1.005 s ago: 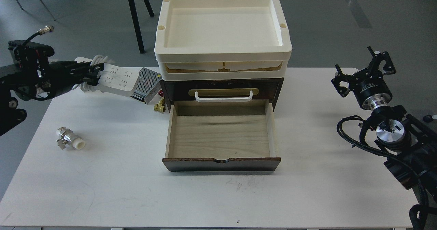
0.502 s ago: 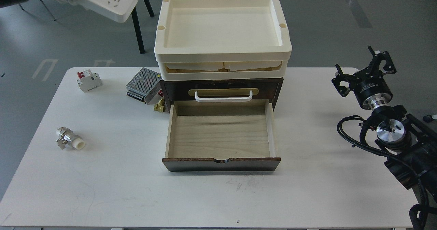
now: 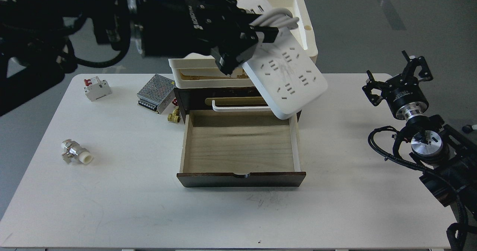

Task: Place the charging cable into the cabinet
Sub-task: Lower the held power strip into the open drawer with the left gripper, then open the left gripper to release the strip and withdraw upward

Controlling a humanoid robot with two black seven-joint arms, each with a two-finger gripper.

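My left gripper [image 3: 257, 38] is shut on the charging cable [image 3: 288, 79], a flat white power strip with its cord looped at the held end. It hangs tilted in the air over the back right of the open drawer, in front of the cabinet's upper part. The cabinet [image 3: 193, 94] is dark brown; its drawer [image 3: 240, 146] is pulled out, with a bare light wood floor. The white handle [image 3: 231, 107] is partly hidden by the strip. My right gripper [image 3: 397, 76] stays open at the table's right edge, holding nothing.
Cream plastic trays [image 3: 307, 24] sit on top of the cabinet. A silver perforated box [image 3: 154, 92], a brass fitting [image 3: 174, 116] and a white circuit breaker [image 3: 97, 88] lie left of it. A metal valve fitting [image 3: 76, 152] lies at the table's left.
My left arm has swung up from the far left to over the cabinet, carrying the power strip, which now hangs tilted over the open drawer. The right arm has not moved.
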